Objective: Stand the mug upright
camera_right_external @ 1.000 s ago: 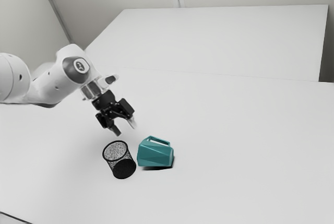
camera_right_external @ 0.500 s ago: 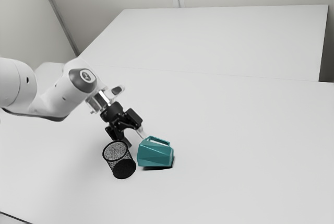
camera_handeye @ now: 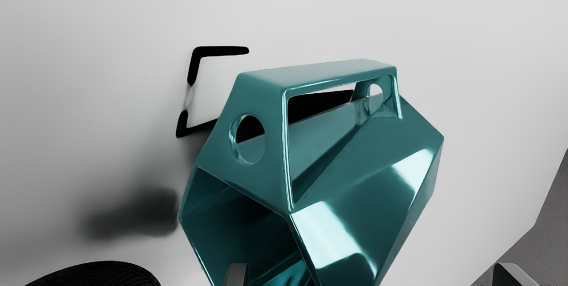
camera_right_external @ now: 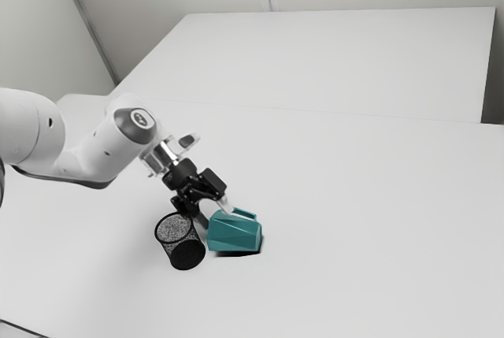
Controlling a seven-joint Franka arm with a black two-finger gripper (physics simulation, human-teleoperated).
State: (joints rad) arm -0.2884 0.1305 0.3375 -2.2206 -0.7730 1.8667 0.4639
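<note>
The teal faceted mug [camera_right_external: 235, 232] lies on its side in the exterior view, handle upward, its mouth toward the arm. My gripper [camera_right_external: 213, 213] is right at the mug's mouth end, with one finger beside the handle and the other between mug and black cup. In the wrist view the mug [camera_handeye: 355, 179] shows its hollow inside and handle. The fingertips of my gripper [camera_handeye: 370, 275] stand wide apart, one in front of the mug's mouth and the other out past its side. Whether either finger touches the mug, I cannot tell.
A black mesh cup [camera_right_external: 180, 241] stands tilted in the exterior view, close beside the mug on the exterior view's left; its rim [camera_handeye: 108, 266] shows in the wrist view. Both are on the white table [camera_right_external: 354, 220].
My gripper has come down and toward the exterior view's right, from above the mesh cup to the mug's mouth end. Mug and cup have stayed where they were.
</note>
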